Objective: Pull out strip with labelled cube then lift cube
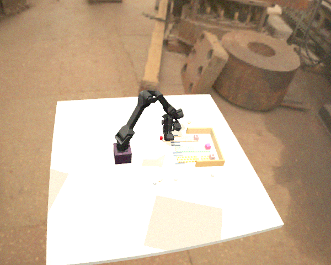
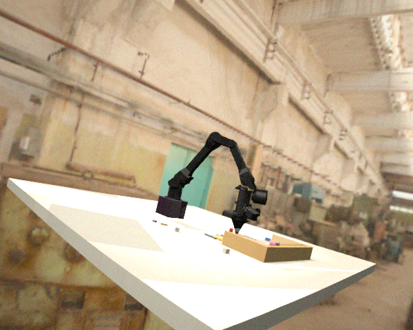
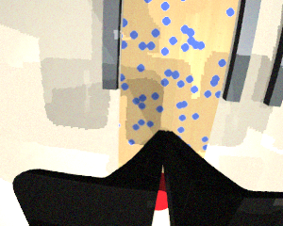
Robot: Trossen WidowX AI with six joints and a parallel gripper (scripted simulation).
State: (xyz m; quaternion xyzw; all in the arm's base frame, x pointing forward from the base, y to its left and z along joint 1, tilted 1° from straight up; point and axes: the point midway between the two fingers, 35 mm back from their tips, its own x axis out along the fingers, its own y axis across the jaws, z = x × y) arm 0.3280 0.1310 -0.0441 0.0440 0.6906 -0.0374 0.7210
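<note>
My gripper (image 1: 168, 138) (image 2: 237, 230) (image 3: 164, 137) is shut, its tips pointing down onto the near end of a tan strip with blue dots (image 1: 184, 139) (image 3: 179, 44). A small red knob (image 1: 161, 138) (image 2: 230, 229) (image 3: 160, 200) at that strip's end sits right behind the closed fingertips. The strip runs into a wooden three-sided tray (image 1: 218, 148) (image 2: 249, 248). A pale pink cube with a white mark (image 1: 196, 137) sits on its far end. A green-dotted strip (image 1: 188, 148) carries a magenta cube (image 1: 207, 146). A yellow strip (image 1: 188, 158) carries another pale pink cube (image 1: 212, 156).
Grey bars (image 3: 111, 25) (image 3: 242, 44) flank the dotted strip in the wrist view. The arm's purple base (image 1: 122, 154) (image 2: 171, 207) stands left of the strips. Small loose bits (image 1: 154, 182) (image 2: 226, 250) lie on the white table (image 1: 102, 228) in front of the tray.
</note>
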